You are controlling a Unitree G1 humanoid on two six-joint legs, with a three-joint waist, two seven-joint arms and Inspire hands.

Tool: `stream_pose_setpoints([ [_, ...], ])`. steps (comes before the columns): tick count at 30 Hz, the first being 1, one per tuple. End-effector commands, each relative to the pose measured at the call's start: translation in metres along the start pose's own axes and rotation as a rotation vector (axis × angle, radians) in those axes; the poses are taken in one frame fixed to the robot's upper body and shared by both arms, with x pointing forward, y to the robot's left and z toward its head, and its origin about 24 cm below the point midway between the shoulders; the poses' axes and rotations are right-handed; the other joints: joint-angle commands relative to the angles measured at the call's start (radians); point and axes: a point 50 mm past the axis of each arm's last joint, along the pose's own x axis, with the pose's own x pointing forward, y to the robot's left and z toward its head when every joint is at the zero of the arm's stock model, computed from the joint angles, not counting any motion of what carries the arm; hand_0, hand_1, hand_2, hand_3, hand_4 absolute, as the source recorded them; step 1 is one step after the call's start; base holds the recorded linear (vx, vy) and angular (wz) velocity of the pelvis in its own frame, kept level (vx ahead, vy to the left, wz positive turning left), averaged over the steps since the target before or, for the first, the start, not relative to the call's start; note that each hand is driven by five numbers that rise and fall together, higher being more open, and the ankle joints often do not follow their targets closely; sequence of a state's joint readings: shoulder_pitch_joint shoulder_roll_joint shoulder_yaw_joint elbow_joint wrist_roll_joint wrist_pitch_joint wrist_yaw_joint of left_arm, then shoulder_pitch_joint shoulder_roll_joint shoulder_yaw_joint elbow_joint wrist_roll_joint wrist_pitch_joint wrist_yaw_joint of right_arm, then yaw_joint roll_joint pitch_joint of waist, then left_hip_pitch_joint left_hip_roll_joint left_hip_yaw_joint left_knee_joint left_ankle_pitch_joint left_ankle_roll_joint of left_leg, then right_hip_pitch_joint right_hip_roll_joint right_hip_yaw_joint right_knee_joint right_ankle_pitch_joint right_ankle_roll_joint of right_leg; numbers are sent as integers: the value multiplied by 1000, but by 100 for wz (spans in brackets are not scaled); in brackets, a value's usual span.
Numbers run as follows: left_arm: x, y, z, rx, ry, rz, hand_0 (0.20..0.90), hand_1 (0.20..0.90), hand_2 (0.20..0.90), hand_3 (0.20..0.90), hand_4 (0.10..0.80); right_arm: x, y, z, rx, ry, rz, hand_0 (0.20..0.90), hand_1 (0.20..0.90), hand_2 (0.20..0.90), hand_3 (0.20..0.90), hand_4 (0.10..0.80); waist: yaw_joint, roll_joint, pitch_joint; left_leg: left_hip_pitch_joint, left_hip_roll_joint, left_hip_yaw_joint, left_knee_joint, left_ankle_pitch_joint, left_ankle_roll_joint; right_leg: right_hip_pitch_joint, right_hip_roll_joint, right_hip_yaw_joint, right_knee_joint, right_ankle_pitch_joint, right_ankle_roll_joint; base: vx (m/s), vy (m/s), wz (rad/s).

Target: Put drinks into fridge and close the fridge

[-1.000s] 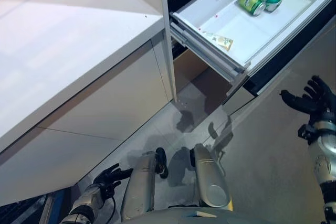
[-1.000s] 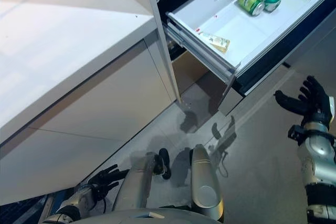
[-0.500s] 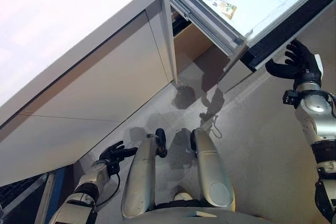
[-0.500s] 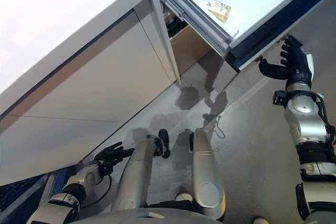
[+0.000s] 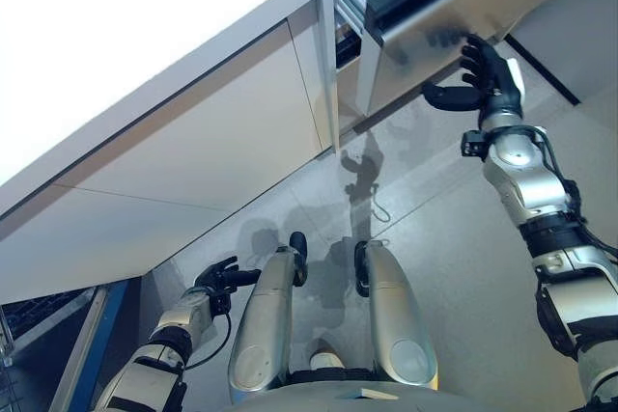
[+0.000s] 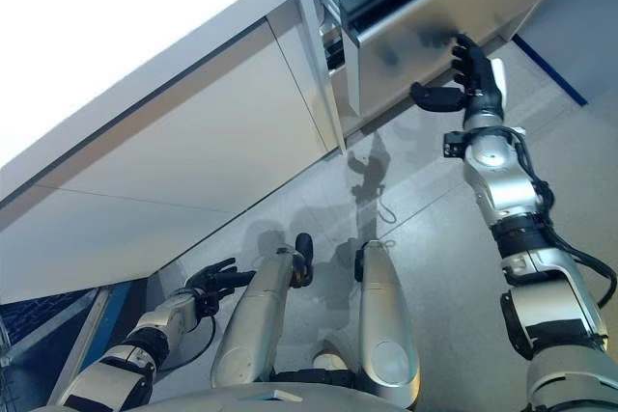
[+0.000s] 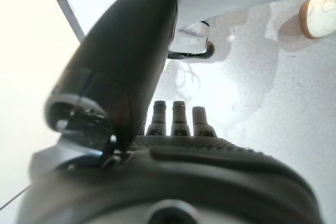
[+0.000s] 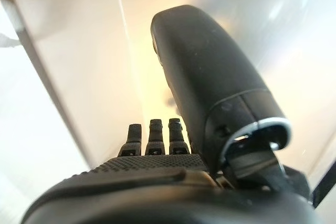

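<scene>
The fridge drawer [image 5: 454, 7] juts out at the top right, showing its grey front panel and dark upper edge; its inside and the drinks are hidden. My right hand [image 5: 485, 74] is raised against the lower part of that front panel, fingers straight and touching it, thumb spread to the side. In the right wrist view my right hand [image 8: 157, 182] points its straight fingers at the pale panel [image 8: 79, 51]. My left hand [image 5: 218, 278] hangs low beside my left leg with relaxed fingers, holding nothing; it also shows in the left wrist view [image 7: 173, 182] over the floor.
A white counter [image 5: 145, 36] with plain cabinet fronts [image 5: 193, 171] fills the left side, right next to the fridge. Grey floor [image 5: 444, 238] lies below the drawer. A blue strip [image 5: 104, 344] runs at the lower left.
The camera has tilted down. My right hand has moved from beside the drawer onto its front panel. The drawer has slid in, and the cans inside are no longer seen.
</scene>
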State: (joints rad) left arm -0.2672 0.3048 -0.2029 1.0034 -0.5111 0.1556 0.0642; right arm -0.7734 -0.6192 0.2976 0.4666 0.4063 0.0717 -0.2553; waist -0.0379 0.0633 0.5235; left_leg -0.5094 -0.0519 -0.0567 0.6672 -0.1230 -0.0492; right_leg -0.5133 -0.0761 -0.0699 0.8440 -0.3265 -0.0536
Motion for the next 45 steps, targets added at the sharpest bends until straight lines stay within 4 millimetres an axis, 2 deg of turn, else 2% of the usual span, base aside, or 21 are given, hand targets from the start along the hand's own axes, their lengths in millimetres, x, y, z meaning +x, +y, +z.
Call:
stream_pose_setpoints([
  [1, -2, 5, 1, 88, -12, 31, 900, 900, 900, 900, 800, 0, 56, 125, 65, -487, 218, 900, 900, 900, 900, 800, 79, -17, -32, 68, -62, 75, 33, -131, 128, 63, 4, -3, -114, 102, 7, -16, -17, 11],
  [6, -2, 5, 0, 99, -12, 28, 900, 900, 900, 900, 800, -1, 61, 133, 81, -514, 196, 900, 900, 900, 900, 800, 90, -18, -33, 87, -65, 70, -3, -117, 128, 80, 7, -1, -141, 110, 8, -12, -21, 16],
  [11, -3, 8, -5, 95, -13, 15, 900, 900, 900, 900, 800, 1, 40, 125, 120, -513, 49, 900, 900, 900, 900, 800, 92, -28, -56, 142, -56, 55, -68, -103, 125, 141, 9, -7, -206, 121, 8, 12, -12, 6],
  [12, -4, 9, -8, 90, -7, 19, 900, 900, 900, 900, 800, 1, 33, 119, 127, -506, 12, 900, 900, 900, 900, 800, 89, -33, -69, 160, -51, 50, -97, -92, 122, 161, 11, -9, -238, 132, 9, 49, 6, 12],
  [13, -5, 12, -14, 73, 0, 14, 900, 900, 900, 900, 800, 0, 22, 103, 125, -476, -34, 900, 900, 900, 900, 800, 83, -41, -88, 195, -42, 41, -144, -80, 116, 196, 15, -9, -286, 143, 13, 55, 13, 12],
  [17, -7, 15, -29, 39, 35, 9, 900, 900, 900, 900, 800, -11, 7, 54, 161, -337, -85, 900, 900, 900, 900, 800, 65, -62, -132, 275, -27, 31, -247, -47, 105, 281, 22, -4, -404, 173, 25, 61, 21, 6],
  [18, -9, 18, -40, 13, 55, 18, 900, 900, 900, 900, 800, -23, 0, 15, 188, -220, -102, 900, 900, 900, 900, 800, 52, -75, -166, 321, -21, 32, -307, -27, 100, 329, 28, 2, -478, 194, 35, 79, 27, -2],
  [21, -16, 25, -65, -42, 100, 40, 900, 900, 900, 900, 800, -67, -11, -66, 221, 32, -88, 900, 900, 900, 900, 800, 24, -95, -243, 404, -13, 49, -419, 6, 91, 416, 40, 11, -606, 230, 58, 100, 49, -13],
  [23, -22, 27, -80, -72, 127, 49, 900, 900, 900, 900, 800, -106, -18, -117, 217, 213, -107, 900, 900, 900, 900, 800, 11, -101, -295, 453, 0, 67, -480, 24, 86, 460, 44, 9, -663, 251, 72, 70, 66, -14],
  [26, -26, 34, -90, -112, 142, 83, 900, 900, 900, 900, 800, -155, -15, -174, 172, 485, -119, 900, 900, 900, 900, 800, -4, -108, -355, 508, 17, 90, -559, 45, 77, 505, 49, 10, -731, 280, 88, 2, 50, -20],
  [29, -28, 44, -96, -143, 153, 104, 900, 900, 900, 900, 800, -202, -11, -219, 160, 729, -127, 900, 900, 900, 900, 800, -10, -114, -392, 549, 23, 103, -616, 59, 70, 537, 54, 10, -785, 303, 97, -24, 30, -14],
  [30, -29, 46, -98, -143, 159, 106, 900, 900, 900, 900, 800, -213, -10, -228, 166, 786, -132, 900, 900, 900, 900, 800, -10, -114, -399, 556, 25, 107, -628, 62, 69, 542, 55, 9, -797, 309, 99, -34, 27, -14],
  [31, -30, 50, -104, -134, 170, 106, 900, 900, 900, 900, 800, -241, -6, -246, 171, 913, -122, 900, 900, 900, 900, 800, -12, -116, -415, 570, 29, 119, -653, 70, 65, 554, 57, 8, -823, 319, 104, -41, 21, -16],
  [35, -33, 51, -115, -92, 191, 91, 900, 900, 900, 900, 800, -283, 2, -267, 163, 1109, -60, 900, 900, 900, 900, 800, -11, -114, -433, 590, 35, 135, -701, 89, 56, 570, 61, 1, -873, 345, 111, -35, 21, -22],
  [36, -34, 51, -121, -84, 197, 84, 900, 900, 900, 900, 800, -309, 10, -275, 154, 1214, -3, 900, 900, 900, 900, 800, -14, -111, -440, 592, 37, 135, -717, 97, 57, 571, 68, 15, -877, 346, 110, -33, 30, -19],
  [37, -34, 51, -121, -83, 197, 84, 900, 900, 900, 900, 800, -310, 10, -275, 153, 1221, 1, 900, 900, 900, 900, 800, -14, -111, -440, 593, 37, 135, -718, 97, 57, 571, 69, 16, -877, 346, 110, -40, 39, -22],
  [40, -36, 49, -126, -74, 193, 70, 900, 900, 900, 900, 800, -348, 21, -282, 162, 1384, 104, 900, 900, 900, 900, 800, -19, -107, -442, 591, 41, 146, -719, 98, 58, 564, 68, 18, -868, 340, 110, -29, 32, -10],
  [43, -37, 44, -133, -83, 199, 68, 900, 900, 900, 900, 800, -372, 33, -282, 208, 1476, 222, 900, 900, 900, 900, 800, -24, -106, -443, 590, 39, 152, -713, 90, 65, 560, 69, 26, -864, 335, 108, -19, 38, -7],
  [45, -38, 44, -136, -102, 204, 74, 900, 900, 900, 900, 800, -376, 37, -281, 228, 1488, 270, 900, 900, 900, 900, 800, -26, -107, -444, 593, 39, 155, -712, 87, 67, 560, 70, 28, -862, 332, 108, -6, 31, -14],
])
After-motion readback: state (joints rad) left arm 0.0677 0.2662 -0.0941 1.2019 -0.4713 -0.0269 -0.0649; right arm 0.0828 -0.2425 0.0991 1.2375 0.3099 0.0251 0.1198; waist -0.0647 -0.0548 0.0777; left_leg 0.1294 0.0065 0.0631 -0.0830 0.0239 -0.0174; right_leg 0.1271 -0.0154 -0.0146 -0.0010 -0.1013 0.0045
